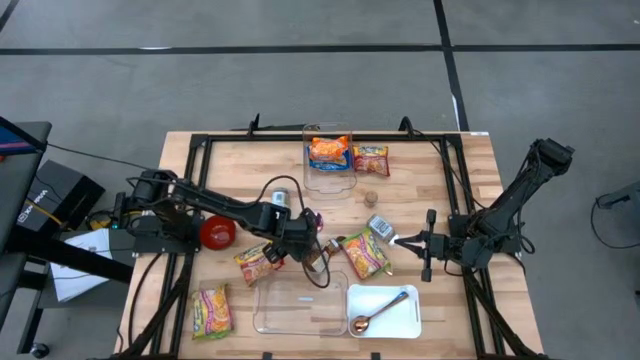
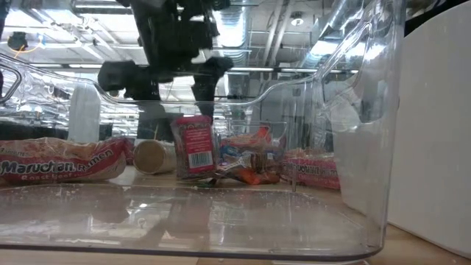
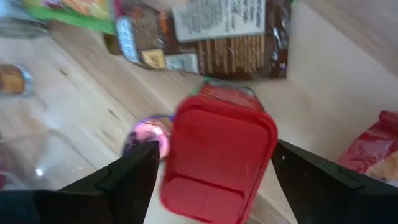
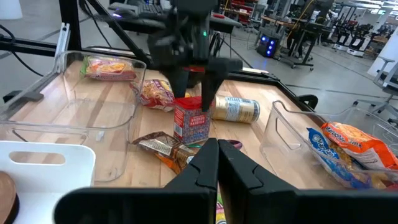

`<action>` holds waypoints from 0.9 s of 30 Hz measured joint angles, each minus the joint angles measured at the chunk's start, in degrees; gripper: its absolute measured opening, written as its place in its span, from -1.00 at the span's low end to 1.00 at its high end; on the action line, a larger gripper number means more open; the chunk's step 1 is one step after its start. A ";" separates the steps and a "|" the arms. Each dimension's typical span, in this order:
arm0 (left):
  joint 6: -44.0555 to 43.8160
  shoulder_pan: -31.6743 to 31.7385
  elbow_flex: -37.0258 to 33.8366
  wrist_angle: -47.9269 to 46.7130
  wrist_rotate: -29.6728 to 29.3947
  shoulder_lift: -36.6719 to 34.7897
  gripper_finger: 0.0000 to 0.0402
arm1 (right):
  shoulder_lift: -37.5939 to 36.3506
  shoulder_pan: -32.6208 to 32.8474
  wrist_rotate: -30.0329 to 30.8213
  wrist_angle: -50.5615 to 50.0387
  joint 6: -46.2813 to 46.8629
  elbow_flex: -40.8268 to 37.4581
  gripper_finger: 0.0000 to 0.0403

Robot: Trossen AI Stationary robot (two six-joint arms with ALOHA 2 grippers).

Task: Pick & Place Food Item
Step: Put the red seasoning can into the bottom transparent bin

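Observation:
A small red box (image 3: 217, 155) stands upright on the table's middle; it also shows in the low view (image 2: 193, 147) and in the right wrist view (image 4: 191, 121). My left gripper (image 1: 308, 235) hangs over it, pointing down and open, one finger (image 3: 134, 180) on each side of the box's top. A brown snack wrapper (image 3: 211, 37) lies just past the box. My right gripper (image 1: 415, 243) is shut and empty at the table's right, pointing at the box. My left gripper's fingers stand astride the red box's upper end (image 3: 249, 118), coming from above. A narrow gap shows at one finger; the other finger (image 3: 311, 180) is right at the box's side. I cannot tell whether it touches. The box's bottom rests on the table.
A clear bin (image 1: 328, 160) with an orange bag stands at the far middle and another clear bin (image 1: 300, 305) at the near middle. A white tray (image 1: 395, 320) with a spoon, several noodle packets, a can (image 1: 380, 228) and a red bowl (image 1: 218, 232) lie around.

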 joint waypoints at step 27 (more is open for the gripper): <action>-3.29 2.47 0.04 -1.73 2.82 -0.24 -0.01 | 0.00 -0.09 -1.35 -1.60 1.52 0.00 -1.00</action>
